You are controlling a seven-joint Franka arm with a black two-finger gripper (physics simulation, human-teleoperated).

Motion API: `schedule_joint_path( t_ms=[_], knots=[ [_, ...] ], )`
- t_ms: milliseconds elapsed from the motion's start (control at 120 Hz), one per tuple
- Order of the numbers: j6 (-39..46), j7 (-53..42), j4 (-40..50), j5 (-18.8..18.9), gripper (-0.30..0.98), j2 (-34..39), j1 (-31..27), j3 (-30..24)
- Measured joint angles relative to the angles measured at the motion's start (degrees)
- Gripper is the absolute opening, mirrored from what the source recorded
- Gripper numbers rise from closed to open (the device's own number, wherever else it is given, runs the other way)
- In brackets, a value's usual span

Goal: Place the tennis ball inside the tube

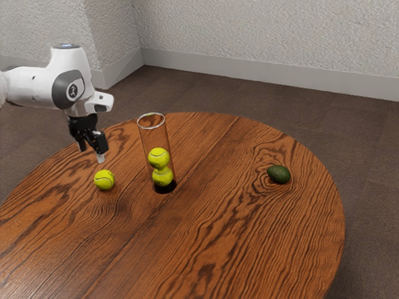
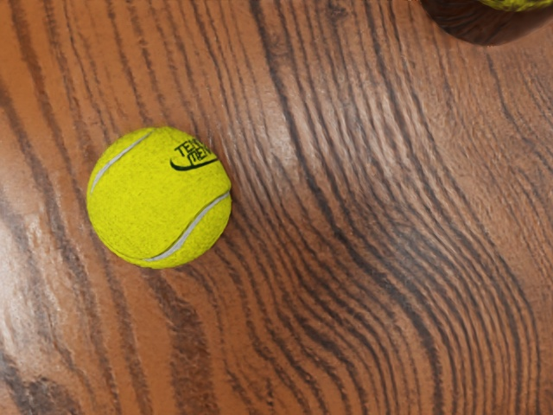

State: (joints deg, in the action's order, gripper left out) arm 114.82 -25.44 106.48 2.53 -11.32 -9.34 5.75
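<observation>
My gripper [image 1: 91, 153] hangs above the table, open, with nothing between its fingers. Just below it, on the wood, rests a loose tennis ball [image 1: 104, 180], yellow-green and apart from the fingers. The wrist view has this tennis ball [image 2: 160, 198] with its white seam and black print facing up. A clear tube [image 1: 145, 134] with a black base stands upright beside the ball, toward the exterior view's right. Inside it two tennis balls [image 1: 160, 167] are stacked.
A dark green avocado [image 1: 278, 174] lies on the round wooden table [image 1: 224, 218], well beyond the tube toward the exterior view's right. Part of the tube's base [image 2: 473, 24] appears in the wrist view. The table's curved edge runs behind the tube.
</observation>
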Motion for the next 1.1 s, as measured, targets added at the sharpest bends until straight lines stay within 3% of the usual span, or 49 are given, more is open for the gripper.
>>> schedule_joint_path(
  t_ms=[425,1017,1100],
  knots=[
    [11.1,-5.6,-1.3,-3.5,0.69,-11.1,-4.1,0.0],
    [21.3,-9.6,-2.0,-5.4,0.69,-18.4,-4.6,0.0],
    [21.7,-9.9,-2.1,-5.5,0.58,-18.4,-4.6,0.0]
  ],
)
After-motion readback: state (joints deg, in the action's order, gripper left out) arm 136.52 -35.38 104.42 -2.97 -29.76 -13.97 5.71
